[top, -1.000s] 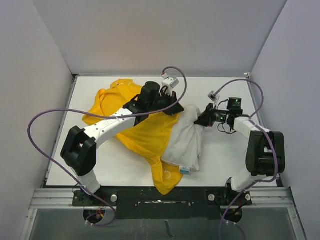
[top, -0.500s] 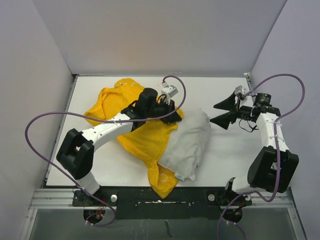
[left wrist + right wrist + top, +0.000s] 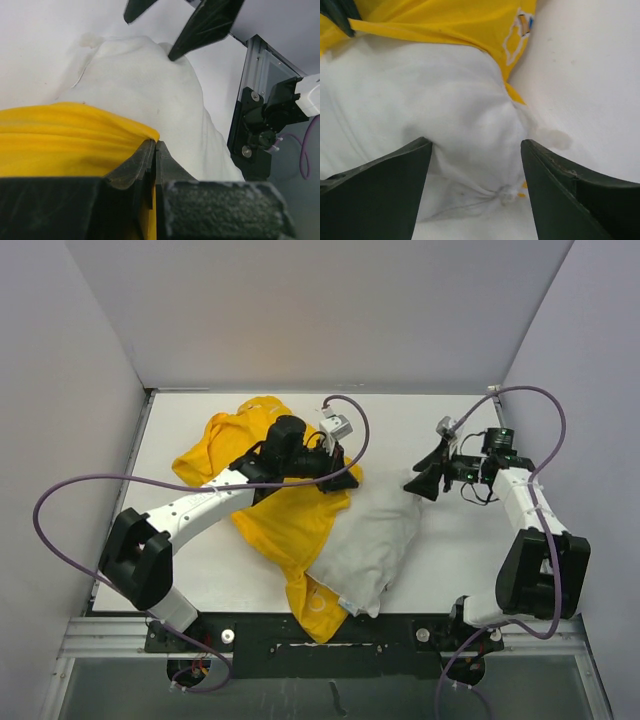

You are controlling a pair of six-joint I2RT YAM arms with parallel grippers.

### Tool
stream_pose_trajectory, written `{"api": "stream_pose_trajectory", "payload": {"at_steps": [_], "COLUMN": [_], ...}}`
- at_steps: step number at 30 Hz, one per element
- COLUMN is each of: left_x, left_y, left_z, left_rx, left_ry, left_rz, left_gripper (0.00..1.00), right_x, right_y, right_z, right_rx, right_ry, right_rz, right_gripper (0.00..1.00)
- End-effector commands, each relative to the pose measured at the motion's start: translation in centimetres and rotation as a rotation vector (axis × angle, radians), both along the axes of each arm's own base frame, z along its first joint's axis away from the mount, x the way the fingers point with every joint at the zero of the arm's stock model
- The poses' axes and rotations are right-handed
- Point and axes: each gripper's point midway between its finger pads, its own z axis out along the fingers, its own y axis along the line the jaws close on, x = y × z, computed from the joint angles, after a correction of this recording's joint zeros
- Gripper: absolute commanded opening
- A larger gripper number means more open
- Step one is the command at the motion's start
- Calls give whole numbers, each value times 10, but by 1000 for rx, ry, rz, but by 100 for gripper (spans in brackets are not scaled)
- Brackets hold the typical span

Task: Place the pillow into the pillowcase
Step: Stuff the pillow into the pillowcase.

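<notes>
The white pillow [image 3: 370,540] lies slanted in the middle of the table, its left side under the yellow pillowcase [image 3: 275,510]. My left gripper [image 3: 343,478] is shut on the pillowcase's edge, just above the pillow. In the left wrist view the closed tips [image 3: 155,143] pinch the yellow cloth [image 3: 60,135], with the pillow [image 3: 145,85] beyond. My right gripper [image 3: 424,472] stands open just off the pillow's far right corner. In the right wrist view its wide-apart fingers [image 3: 476,145] straddle the pillow's bunched corner [image 3: 505,192] without touching it, and the pillowcase [image 3: 445,20] lies beyond.
Grey walls close in the white table [image 3: 460,560] on three sides. A metal rail [image 3: 320,635] with the arm bases runs along the near edge. Purple cables [image 3: 90,485] loop above both arms.
My right gripper opened, let go of the pillow's corner, swung away and came partly back. The pillow slid toward the near edge. My left arm shifted a little toward the near edge, still gripping the pillowcase.
</notes>
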Motion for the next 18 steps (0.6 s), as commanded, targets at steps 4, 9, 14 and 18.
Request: {"api": "stream_pose_trajectory", "payload": {"at_steps": [4,9,14,18], "left_x": [29,31,2,1], "left_y": [32,5,-46,-69], "left_z": [56,99,118,117], "left_rx": [-153,-232,-238,-241], "left_ry": [42,-14,-76,-84], "left_rz": [25,-71,-215,-256], "left_gripper": [0,0,0,0], "right_x": [-58,-107,-118,-118], "right_y": [72,127,127,108], "right_z": [18,8,14,47], "right_rx": [-46,13,35,83], "right_ry": [-145,-203,-255,-382], "right_rz": [374,559,606,582], "right_gripper": [13,7,33,56]}}
